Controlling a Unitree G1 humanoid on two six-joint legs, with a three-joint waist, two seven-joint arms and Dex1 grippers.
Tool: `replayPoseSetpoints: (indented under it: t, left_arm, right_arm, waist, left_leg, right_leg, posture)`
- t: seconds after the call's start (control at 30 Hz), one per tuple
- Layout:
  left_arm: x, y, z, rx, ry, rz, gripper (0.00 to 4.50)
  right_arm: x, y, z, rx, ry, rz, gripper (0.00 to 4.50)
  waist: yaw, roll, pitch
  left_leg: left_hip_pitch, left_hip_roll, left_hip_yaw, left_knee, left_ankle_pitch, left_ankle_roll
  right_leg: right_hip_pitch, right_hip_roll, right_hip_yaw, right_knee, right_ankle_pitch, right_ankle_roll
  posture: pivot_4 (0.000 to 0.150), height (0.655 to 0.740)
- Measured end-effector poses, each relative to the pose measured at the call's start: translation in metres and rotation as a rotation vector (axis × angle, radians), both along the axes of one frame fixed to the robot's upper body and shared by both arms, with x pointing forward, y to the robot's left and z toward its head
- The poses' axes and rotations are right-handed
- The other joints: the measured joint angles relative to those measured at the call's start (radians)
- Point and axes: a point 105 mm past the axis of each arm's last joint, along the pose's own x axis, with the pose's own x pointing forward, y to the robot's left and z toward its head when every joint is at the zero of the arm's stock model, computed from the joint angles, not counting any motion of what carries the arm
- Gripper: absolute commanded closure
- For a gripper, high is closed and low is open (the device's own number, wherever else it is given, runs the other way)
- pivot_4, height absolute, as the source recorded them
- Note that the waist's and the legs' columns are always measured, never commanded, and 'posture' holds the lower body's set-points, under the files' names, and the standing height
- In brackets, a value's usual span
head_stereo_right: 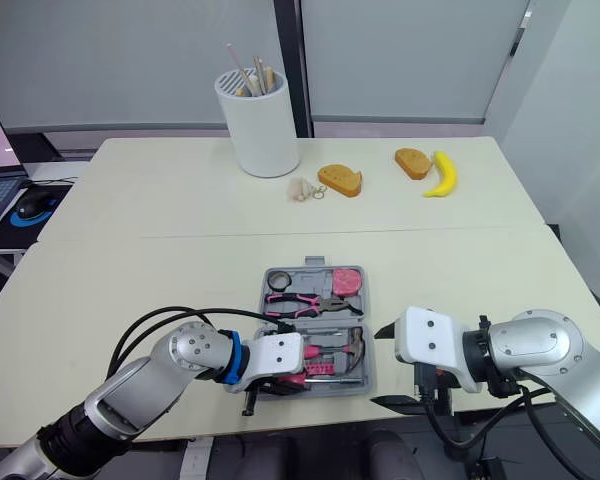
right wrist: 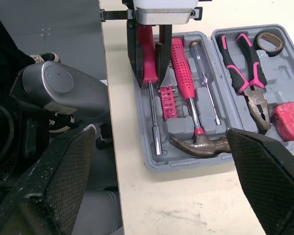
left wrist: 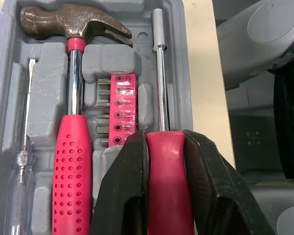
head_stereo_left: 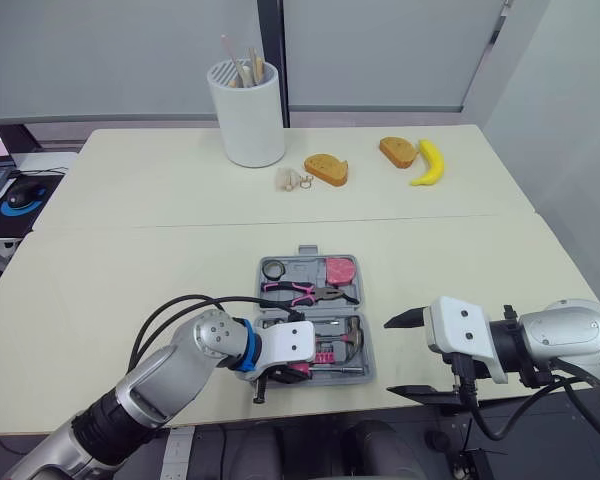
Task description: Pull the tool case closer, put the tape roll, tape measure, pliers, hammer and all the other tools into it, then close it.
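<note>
Two black fingers of the left end effector point(left wrist: 165, 147) are clamped on the red handle of a long-shafted driver point(left wrist: 158, 73), one on each side. Holding it by the handle probably leaves the thin shaft free to settle into its moulded groove. That groove is the slot of the tool case point(right wrist: 196, 160) nearest the robot.

Just beside the driver sits a pink bit holder point(left wrist: 122, 107). Next come the hammer point(left wrist: 74, 98) and a slim clear-handled screwdriver point(left wrist: 25, 147), each lying lengthwise in its own recess. In the far half of the case lie the pliers point(right wrist: 257, 105), the tape roll point(right wrist: 272, 35) and the red tape measure point(right wrist: 289, 120).

The right end effector point(head_stereo_left: 392, 357) hangs with its fingers spread wide and empty, off the case's right side over the near edge of the desk point(head_stereo_left: 130, 280). From there it looks ready to steady the case or fold it shut.

The case lies open flat close to the robot, so the pull looks done and packing nearly so. Releasing the driver and closing the case are what remain.
</note>
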Motion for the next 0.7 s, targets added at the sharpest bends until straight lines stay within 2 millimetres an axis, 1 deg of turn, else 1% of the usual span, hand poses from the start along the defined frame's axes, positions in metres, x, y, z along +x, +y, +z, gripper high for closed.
replayPoseSetpoints:
  t: [0.37, 0.43, 0.47, 0.6, 0.7]
  left_arm:
    - [0.0024, 0.0005, -0.0030, 0.002, 0.014, 0.014, 3.79]
    - [0.0020, -0.0002, -0.0031, -0.001, 0.019, 0.016, 3.07]
    - [0.0018, -0.0008, -0.0031, -0.004, 0.022, 0.016, 2.85]
    - [-0.0002, -0.0031, -0.0023, -0.028, 0.048, 0.022, 1.56]
    - [0.0042, 0.0001, 0.0056, -0.062, 0.048, 0.054, 0.59]
  right_arm:
    - [-0.0001, 0.0004, 0.0004, 0.002, -0.003, 0.004, 0.00]
    - [-0.0001, 0.0004, 0.0005, 0.002, -0.004, 0.004, 0.00]
    - [-0.0001, 0.0004, 0.0006, 0.002, -0.005, 0.005, 0.00]
    - [-0.0001, 0.0006, 0.0008, 0.004, -0.007, 0.006, 0.00]
    - [0.0000, 0.0007, 0.0009, 0.004, -0.008, 0.006, 0.00]
  waist:
    - [0.000, 0.000, 0.000]
    - [0.000, 0.000, 0.000]
    - [0.000, 0.000, 0.000]
    - [0.000, 0.000, 0.000]
    - [0.000, 0.000, 0.000]
  left_leg:
    - [0.000, 0.000, 0.000, 0.001, 0.000, 0.000]
    - [0.000, 0.000, 0.000, 0.001, 0.000, 0.000]
    - [0.000, 0.000, 0.000, 0.001, 0.000, 0.000]
    - [0.000, 0.000, 0.000, 0.001, 0.000, 0.000]
    - [0.000, 0.000, -0.001, 0.002, 0.000, 0.000]
  right_leg:
    - [0.000, 0.000, 0.000, 0.000, 0.000, 0.000]
    - [0.000, 0.000, 0.000, 0.000, 0.000, 0.000]
    - [0.000, 0.000, 0.000, 0.000, 0.000, 0.000]
    - [0.000, 0.000, 0.000, 0.001, 0.000, 0.000]
    - [0.000, 0.000, -0.001, 0.001, 0.000, 0.000]
  posture:
    - [0.150, 0.7337]
    - [0.150, 0.7337]
    - [0.150, 0.7337]
    - [0.150, 0.7337]
    - [0.150, 0.7337]
